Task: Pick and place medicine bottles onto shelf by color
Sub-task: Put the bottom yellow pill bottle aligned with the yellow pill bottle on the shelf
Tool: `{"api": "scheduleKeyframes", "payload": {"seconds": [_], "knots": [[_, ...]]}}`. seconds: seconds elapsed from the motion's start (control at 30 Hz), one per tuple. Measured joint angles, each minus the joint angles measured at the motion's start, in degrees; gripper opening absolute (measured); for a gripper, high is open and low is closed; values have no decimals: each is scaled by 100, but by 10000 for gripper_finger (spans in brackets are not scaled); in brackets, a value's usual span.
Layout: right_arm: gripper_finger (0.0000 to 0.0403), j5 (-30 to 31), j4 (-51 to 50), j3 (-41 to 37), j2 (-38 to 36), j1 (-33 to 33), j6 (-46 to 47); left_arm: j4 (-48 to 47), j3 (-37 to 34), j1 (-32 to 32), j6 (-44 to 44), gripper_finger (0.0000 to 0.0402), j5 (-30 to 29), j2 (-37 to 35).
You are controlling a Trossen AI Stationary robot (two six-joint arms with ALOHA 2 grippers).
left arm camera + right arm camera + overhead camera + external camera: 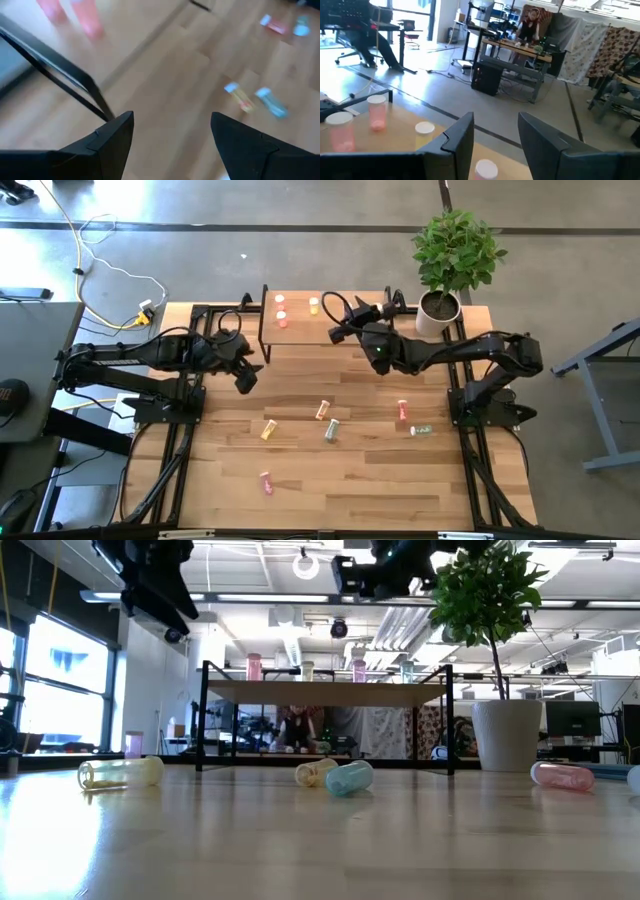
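Observation:
The shelf point(300, 330) stands at the table's far edge, with pink bottles point(281, 320) and a yellow one point(313, 305) upright on it. My right gripper point(496, 120) hovers level above the shelf's right part point(338, 330), its fingers apart with nothing between them. A pink, white-capped bottle point(485, 170) stands on the shelf below the gap. My left gripper point(172, 130) hangs open over the table point(245, 375), left of the shelf and slanting down. Several bottles lie on their sides on the table: yellow point(268, 430), orange point(322, 410), green point(331, 430), red point(403, 409) and pink point(266, 482).
A potted plant point(438, 310) stands at the far right, beside the shelf. Another green bottle point(421, 430) lies near the right arm's base. The shelf's black legs point(95, 95) are close in front of my left gripper. Bare wood lies along the table's near edge.

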Motion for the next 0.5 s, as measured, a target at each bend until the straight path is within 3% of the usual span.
{"api": "scheduleKeyframes", "payload": {"seconds": [0.13, 0.5], "knots": [[145, 266, -33, 0, -204, 322, 29, -224, -31, -318, -565, 257, 326, 2], [145, 252, -45, 0, -450, 918, 519, -535, -43, -1630, -2194, 257, 207, 69]]}}
